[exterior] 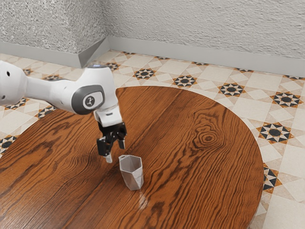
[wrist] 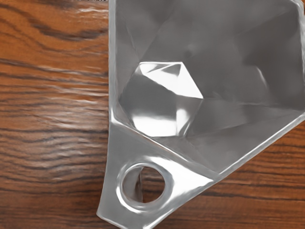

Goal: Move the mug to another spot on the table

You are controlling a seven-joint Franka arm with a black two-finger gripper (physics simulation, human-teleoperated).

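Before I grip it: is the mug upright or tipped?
Upright. The mug stands on its base on the table, rim up; the wrist view looks down into its open top.

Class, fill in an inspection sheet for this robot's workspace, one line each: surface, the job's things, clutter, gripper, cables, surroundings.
Surface: round dark-brown wooden table, glossy, with strong grain.
Job's things: pale grey faceted mug, standing upright, with nothing inside it. Its flat handle tab with a round hole appears to sit on the side toward the gripper.
Clutter: nothing seen.
Gripper: black two-finger gripper, fingers apart and holding nothing. It is just above the mug's rim, on the exterior view's left of the mug.
Cables: nothing seen.
Surroundings: cream tiled floor with dark star patterns, rough grey plaster walls, plain grey skirting.
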